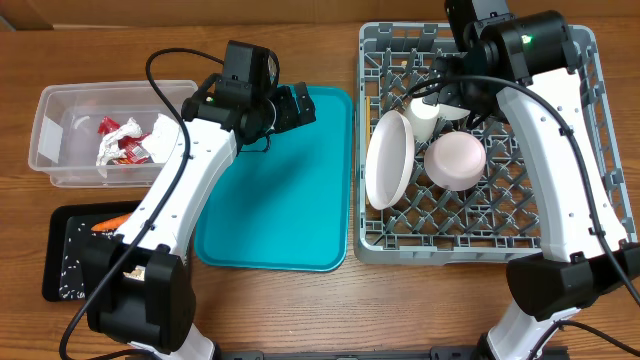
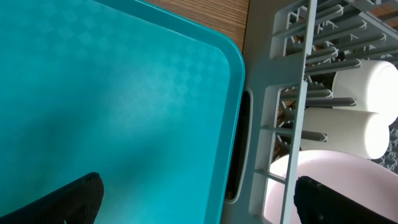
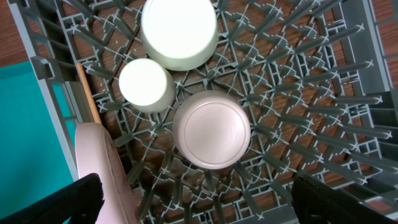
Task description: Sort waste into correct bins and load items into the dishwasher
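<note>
We saw the left gripper (image 2: pixel 198 198) spread empty over the checkered teal tray's (image 1: pixel 275 205) one o'clock corner, the right gripper (image 3: pixel 196 194) likewise above the grey lattice rack (image 1: pixel 372 248) holding a round, perhaps ceramic, upturned bowl (image 1: pixel 455 160).

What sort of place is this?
Probably a lab mock-up of a dish-clearing station: grey dishwasher rack with white dishes, teal tray, clear waste bin, all on a wooden table.

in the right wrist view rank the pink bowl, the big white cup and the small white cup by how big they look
1-2. pink bowl and big white cup: they look about alike, and the cup is cut off at the top edge, so I won't rank them.
3. small white cup: clearly the smallest.
</note>
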Action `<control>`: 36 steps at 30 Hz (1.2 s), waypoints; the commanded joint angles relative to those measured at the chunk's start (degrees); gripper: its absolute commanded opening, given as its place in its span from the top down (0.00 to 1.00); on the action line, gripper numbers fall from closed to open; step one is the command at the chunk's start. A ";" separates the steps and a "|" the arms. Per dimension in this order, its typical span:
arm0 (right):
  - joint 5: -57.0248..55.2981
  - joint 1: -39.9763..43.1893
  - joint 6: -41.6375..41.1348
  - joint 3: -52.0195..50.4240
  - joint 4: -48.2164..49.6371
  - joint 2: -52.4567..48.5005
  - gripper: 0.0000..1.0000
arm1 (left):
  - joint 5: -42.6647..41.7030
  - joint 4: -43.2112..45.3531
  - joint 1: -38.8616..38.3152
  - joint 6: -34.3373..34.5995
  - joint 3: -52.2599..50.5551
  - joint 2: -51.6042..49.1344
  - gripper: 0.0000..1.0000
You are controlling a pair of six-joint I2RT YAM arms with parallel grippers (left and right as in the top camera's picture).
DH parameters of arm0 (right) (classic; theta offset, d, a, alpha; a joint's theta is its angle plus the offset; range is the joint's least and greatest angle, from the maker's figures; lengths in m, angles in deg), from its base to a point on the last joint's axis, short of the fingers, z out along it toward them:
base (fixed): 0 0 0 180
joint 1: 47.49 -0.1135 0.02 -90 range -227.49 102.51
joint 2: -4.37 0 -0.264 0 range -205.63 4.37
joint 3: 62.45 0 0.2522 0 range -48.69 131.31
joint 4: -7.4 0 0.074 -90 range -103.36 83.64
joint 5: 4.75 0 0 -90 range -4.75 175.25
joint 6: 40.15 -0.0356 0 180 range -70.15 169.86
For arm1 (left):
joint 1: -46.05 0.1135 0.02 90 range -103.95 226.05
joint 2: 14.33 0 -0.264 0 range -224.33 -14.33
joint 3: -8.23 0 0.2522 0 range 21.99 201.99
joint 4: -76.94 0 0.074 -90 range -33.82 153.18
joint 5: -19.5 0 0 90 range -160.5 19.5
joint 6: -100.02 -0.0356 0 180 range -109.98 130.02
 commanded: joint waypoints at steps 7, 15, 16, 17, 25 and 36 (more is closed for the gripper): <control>-0.11 -1.62 -0.09 1.68 0.15 7.54 0.00 | 0.74 0.07 -0.07 -1.16 0.72 -0.09 0.00; -0.22 -1.62 -0.04 1.68 0.17 20.26 0.00 | 0.74 0.07 -0.07 -1.16 0.72 -0.09 0.00; -1.07 -1.62 -0.04 1.68 0.26 22.56 0.00 | 0.74 0.07 -0.07 -1.16 0.72 -0.09 0.00; -2.23 -1.62 -0.02 1.68 0.37 24.85 0.00 | 0.74 0.09 -0.07 -1.16 0.72 -0.09 0.00; -6.43 -1.62 -0.07 1.27 0.37 41.44 0.00 | 0.74 0.07 -0.07 -1.16 0.72 -0.09 0.00; -5.35 4.96 -0.50 -12.63 2.80 68.26 0.00 | 0.74 0.07 -0.07 -1.14 0.72 -0.09 0.00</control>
